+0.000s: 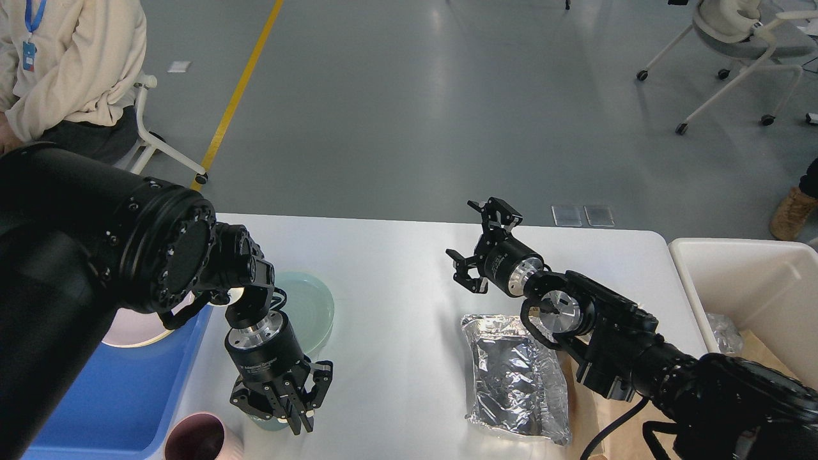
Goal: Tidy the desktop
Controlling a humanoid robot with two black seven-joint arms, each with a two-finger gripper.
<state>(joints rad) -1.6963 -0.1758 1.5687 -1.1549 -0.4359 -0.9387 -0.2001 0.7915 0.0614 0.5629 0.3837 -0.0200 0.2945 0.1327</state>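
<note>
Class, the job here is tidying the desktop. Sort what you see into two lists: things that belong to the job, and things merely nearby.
Part of the job:
- large white rounded desktop
- crinkled silver foil pouch
- pale green round plate
- dark pink cup
- blue plastic tray
- cream rectangular bin

Merely nearby:
- white wheeled chair
- seated person in cream sweater

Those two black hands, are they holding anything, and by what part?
The left hand is shut on the pale green cup, gripping its rim. The right hand is open and holds nothing.

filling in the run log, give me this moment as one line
left gripper: shut on green cup | right gripper: open, above desktop | foil bag: on desktop, untouched
</note>
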